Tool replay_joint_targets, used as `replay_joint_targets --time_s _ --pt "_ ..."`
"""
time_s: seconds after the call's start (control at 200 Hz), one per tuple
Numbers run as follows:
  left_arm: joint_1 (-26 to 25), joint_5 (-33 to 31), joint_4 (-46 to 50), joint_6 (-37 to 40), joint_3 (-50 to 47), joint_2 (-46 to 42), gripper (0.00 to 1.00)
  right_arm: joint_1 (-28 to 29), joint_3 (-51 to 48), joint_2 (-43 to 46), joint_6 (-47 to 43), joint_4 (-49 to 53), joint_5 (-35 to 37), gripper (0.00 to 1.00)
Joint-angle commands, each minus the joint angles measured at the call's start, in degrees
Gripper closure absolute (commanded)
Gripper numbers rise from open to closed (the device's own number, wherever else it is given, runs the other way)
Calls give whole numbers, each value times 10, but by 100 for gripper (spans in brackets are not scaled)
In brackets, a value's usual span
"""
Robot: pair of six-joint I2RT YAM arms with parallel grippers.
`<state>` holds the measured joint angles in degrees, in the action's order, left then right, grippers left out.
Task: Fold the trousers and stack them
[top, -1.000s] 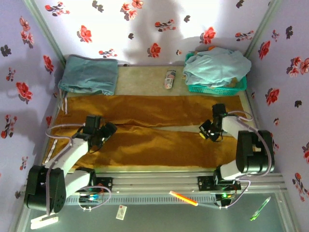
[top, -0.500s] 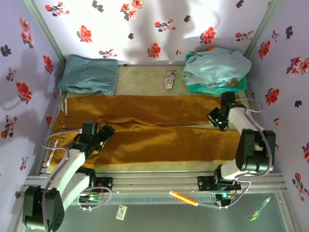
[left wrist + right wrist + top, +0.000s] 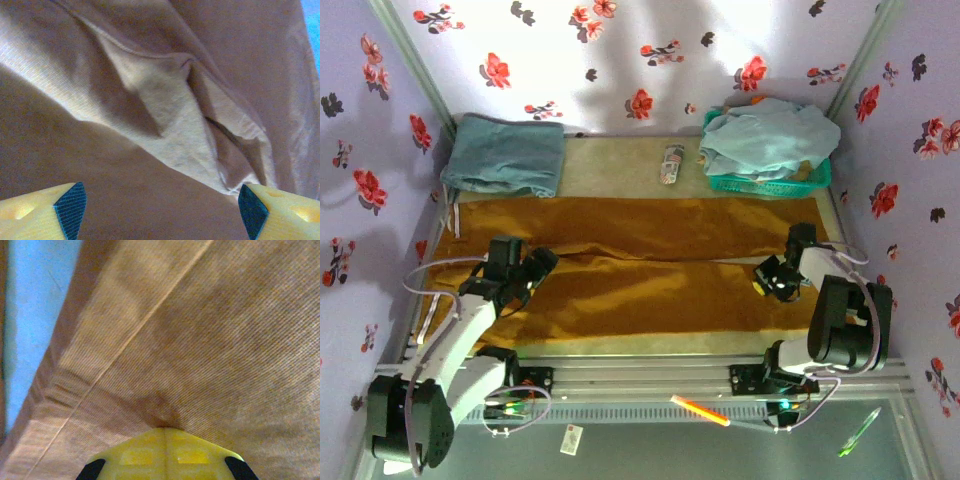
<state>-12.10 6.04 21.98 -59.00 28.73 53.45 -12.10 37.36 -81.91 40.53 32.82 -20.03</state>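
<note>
Ochre trousers (image 3: 650, 285) lying flat; left end effector (image 3: 160, 206) hovering, jaws apart; right end effector (image 3: 162, 432) clamping on the cloth

No text, brand or number can be read. Markings on the small packet (image 3: 672, 163) at the table's back and on the white tag (image 3: 570, 437) below the rail are too small to be made out.

left claw (image 3: 160, 202): yellow fingers spread wide, dark pads facing inward
trousers (image 3: 165, 115): rumpled creased ridge just ahead of claw
</note>
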Motion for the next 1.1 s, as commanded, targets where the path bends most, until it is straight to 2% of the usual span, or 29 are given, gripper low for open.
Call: replay_joint_targets --time_s 0.0,0.2,0.35,0.415,0.46,0.525,0.57,0.64,0.665,0.715,0.8,0.895,0.965,1.1 --pt "7 -7 35 33 24 -5 17 -20 -43 -32 17 -77 -3 100" --pt "63 -12 121 93 100 2 16 -60 -12 -46 -4 -65 12 100" --pt "90 -26 151 85 120 -7 16 -69 -6 -31 2 -76 40 100" --pt "110 -42 171 74 120 -17 16 -65 1 -19 -2 -72 24 100" --pt "129 -56 199 64 121 -22 16 -56 9 -7 -6 -60 17 100" --pt "166 -76 250 51 123 -27 16 -34 19 19 -8 -42 12 92" --pt "195 -85 280 47 120 -34 13 -12 24 40 -5 -35 14 83" --pt "246 -110 332 43 116 -47 8 20 37 64 -1 -20 11 76" --pt "264 -117 342 45 114 -53 1 33 42 68 1 -18 11 74" --pt "304 -133 362 51 111 -61 0 54 52 75 2 -15 -2 70" --pt "380 -147 382 57 106 -64 0 88 66 73 10 -12 -20 69" --pt "441 -123 382 31 90 -59 1 127 76 73 17 -10 -36 69" --pt "458 -113 364 -11 71 -56 6 146 82 74 14 -3 -38 69" --pt "470 -151 341 -59 55 -47 8 151 84 77 6 5 -46 67"
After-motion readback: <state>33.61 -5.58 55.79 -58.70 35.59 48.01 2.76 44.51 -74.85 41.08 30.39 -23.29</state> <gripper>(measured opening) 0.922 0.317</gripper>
